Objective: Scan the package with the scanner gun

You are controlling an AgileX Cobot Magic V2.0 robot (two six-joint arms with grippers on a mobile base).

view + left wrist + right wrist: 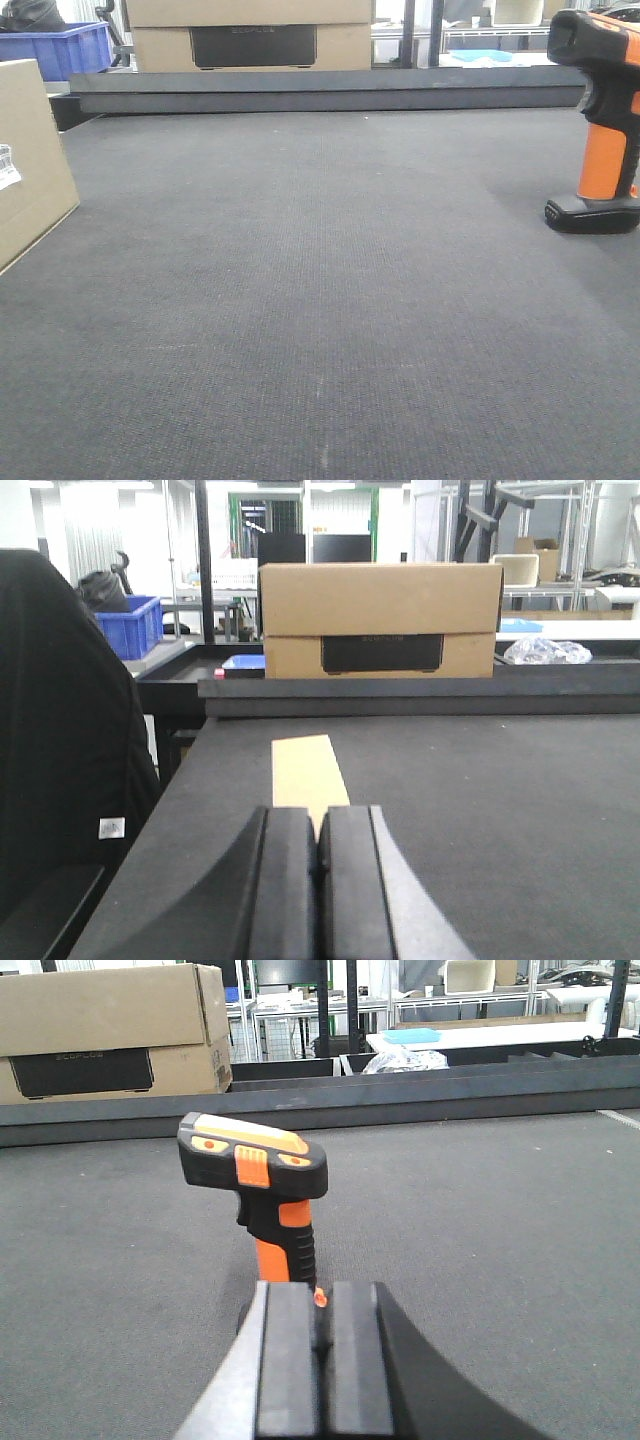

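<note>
Front view: dark grey mat (pixel 320 300) fills most of the frame. The package (pixel 30 160) sits at the left edge, cut off by the frame, tan face toward the camera with a bit of white label at its left side. The scanner (pixel 600 120) stands upright at the far right on its flat black foot, orange handle, black head at the upper right corner, partly cropped. Package and scanner are well apart, with bare mat between them. Neither gripper shows in this view. Left wrist view: left gripper (pixel 319 880) at bottom centre, black pads pressed together, nothing between them. The package (pixel 305 770) stands upright on the mat just beyond the fingertips, seen as a tan strip running away from the camera, not touching the pads. A bigger box (pixel 380 620) with a black panel sits on a raised ledge at upper centre. A blue bin (pixel 130 625) is at upper left, and a black chair back (pixel 60 730) fills the left side. Right wrist view: right gripper (pixel 322 1360) at bottom centre, pads closed on each other, holding nothing. The scanner (pixel 260 1180) stands upright right behind the fingertips, head pointing to the left of the frame, handle bottom hidden by the pads; contact cannot be told. The bigger box (pixel 110 1030) is at upper left.
</note>
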